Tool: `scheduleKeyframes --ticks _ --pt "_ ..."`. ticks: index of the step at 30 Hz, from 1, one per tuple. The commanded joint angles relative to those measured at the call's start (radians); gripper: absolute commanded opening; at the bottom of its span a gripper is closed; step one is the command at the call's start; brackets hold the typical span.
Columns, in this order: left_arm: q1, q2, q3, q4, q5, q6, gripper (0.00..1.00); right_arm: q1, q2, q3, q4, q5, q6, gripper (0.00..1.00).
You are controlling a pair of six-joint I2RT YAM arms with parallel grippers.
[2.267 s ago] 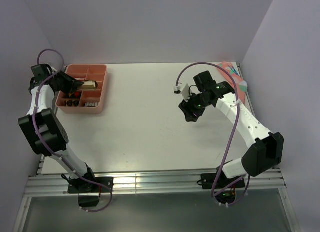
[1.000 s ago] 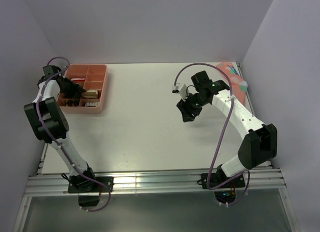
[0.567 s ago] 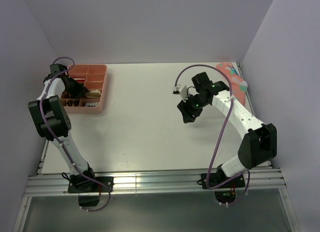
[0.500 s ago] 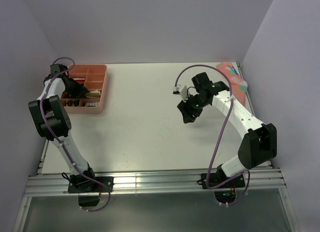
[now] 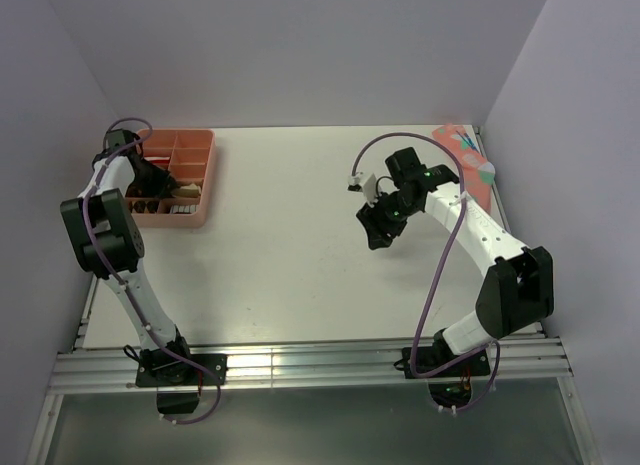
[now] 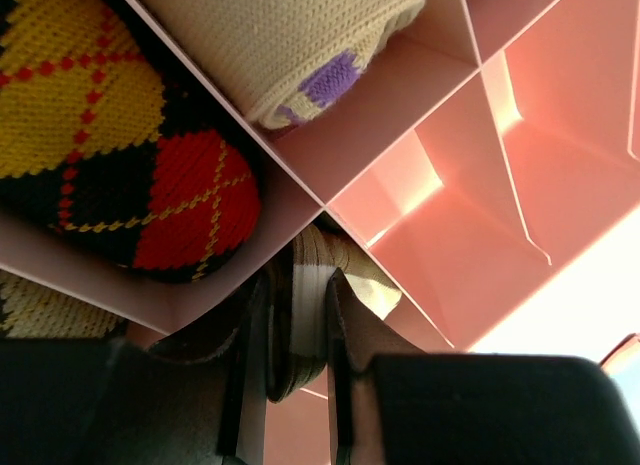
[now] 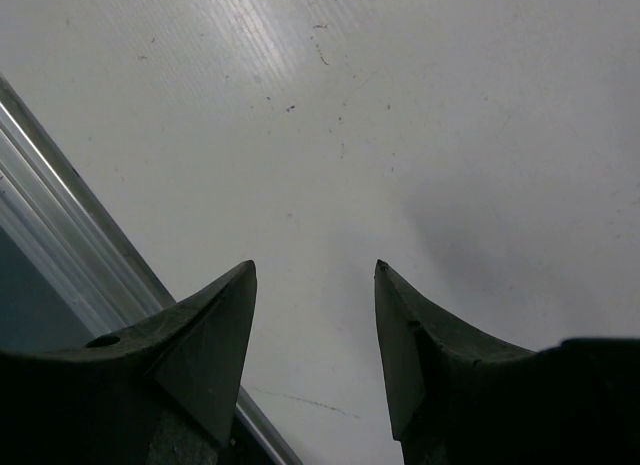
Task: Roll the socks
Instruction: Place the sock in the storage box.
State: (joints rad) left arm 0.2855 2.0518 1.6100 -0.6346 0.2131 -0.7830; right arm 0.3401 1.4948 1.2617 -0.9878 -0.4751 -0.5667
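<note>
- While the left gripper (image 6: 297, 297) reaches into the pink tray (image 6: 390, 90) at the far left corner of the tabletop (image 5: 290, 255), its fingers (image 6: 250, 365) are drawn narrow onto the brown-and-tan striped sock (image 6: 350, 270); the sock sits bunched in a compartment, against a divider wall
- whether the white striped sock is bundled in with it, I cannot tell
- neighbouring compartments hold an argyle roll (image 6: 110, 135) and a cream roll (image 6: 290, 35)
- the right gripper (image 7: 315, 270) hovers over the tabletop right of the middle, well apart from the tray; its fingers stand wide, holding nothing
- the rolling looks done for this sock; the step in hand appears to be stowing the roll in the tray
- the next move calls for spreading the left fingers just enough to let go without snagging the fabric, then lifting straight up, clear of the dividers; a dragged edge could loosen the roll
</note>
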Motion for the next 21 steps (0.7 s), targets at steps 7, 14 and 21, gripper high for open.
scheduleKeyframes --ticks 7,14,21 --pt "-0.016 0.01 0.039 0.029 -0.069 -0.042 0.04 -0.016 -0.005 -0.004 0.014 -0.025 -0.013 0.58" --pt "-0.022 0.002 0.045 0.035 -0.077 -0.036 0.27 -0.021 -0.011 -0.012 0.018 -0.026 -0.01 0.58" --pt "-0.022 -0.01 0.051 0.035 -0.08 -0.022 0.36 -0.024 -0.011 -0.004 0.011 -0.034 -0.009 0.58"
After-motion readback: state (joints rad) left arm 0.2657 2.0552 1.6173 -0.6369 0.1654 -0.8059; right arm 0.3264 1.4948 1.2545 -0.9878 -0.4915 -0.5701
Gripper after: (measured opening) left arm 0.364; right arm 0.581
